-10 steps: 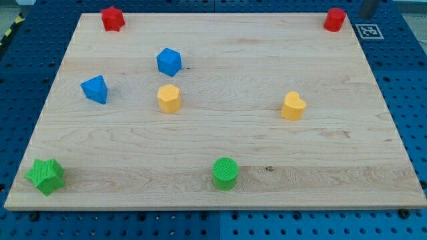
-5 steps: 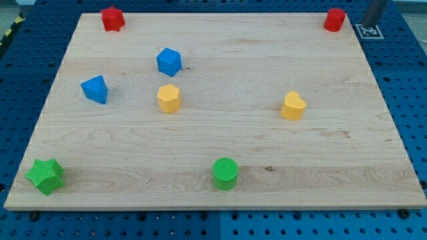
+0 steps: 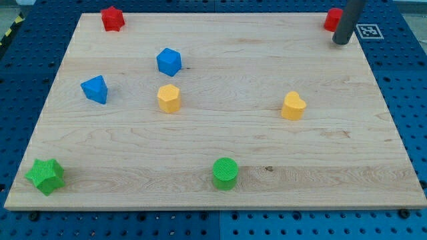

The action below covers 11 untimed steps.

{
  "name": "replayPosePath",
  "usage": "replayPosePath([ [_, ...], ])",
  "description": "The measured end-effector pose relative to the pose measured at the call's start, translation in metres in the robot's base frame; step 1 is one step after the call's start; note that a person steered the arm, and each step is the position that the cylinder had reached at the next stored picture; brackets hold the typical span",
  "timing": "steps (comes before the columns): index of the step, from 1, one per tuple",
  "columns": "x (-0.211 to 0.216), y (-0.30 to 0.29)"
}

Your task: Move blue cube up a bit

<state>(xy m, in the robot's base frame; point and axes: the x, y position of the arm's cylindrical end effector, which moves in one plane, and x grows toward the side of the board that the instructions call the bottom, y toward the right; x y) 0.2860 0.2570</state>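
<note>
The blue cube [image 3: 169, 61] sits on the wooden board [image 3: 220, 140] in the upper left part. A second blue block [image 3: 95, 89], wedge-like, lies lower left of it. My tip [image 3: 341, 42] is at the board's top right corner, just beside a red block [image 3: 331, 19] that the rod partly hides. The tip is far to the right of the blue cube and touches no blue block.
A yellow hexagonal block [image 3: 169, 98] lies just below the blue cube. A yellow heart-like block [image 3: 293, 106] is at mid right. A red star block [image 3: 112, 18] is at top left. A green star [image 3: 45, 176] and a green cylinder [image 3: 225, 173] are near the bottom edge.
The rod has come in from the top right corner, moving down and left onto the board next to the red block. No block has moved.
</note>
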Motion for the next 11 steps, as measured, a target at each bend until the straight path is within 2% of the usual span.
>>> replayPosePath([
  [3, 0.011, -0.033],
  [6, 0.017, -0.105],
  [9, 0.028, -0.238],
  [11, 0.076, -0.269],
])
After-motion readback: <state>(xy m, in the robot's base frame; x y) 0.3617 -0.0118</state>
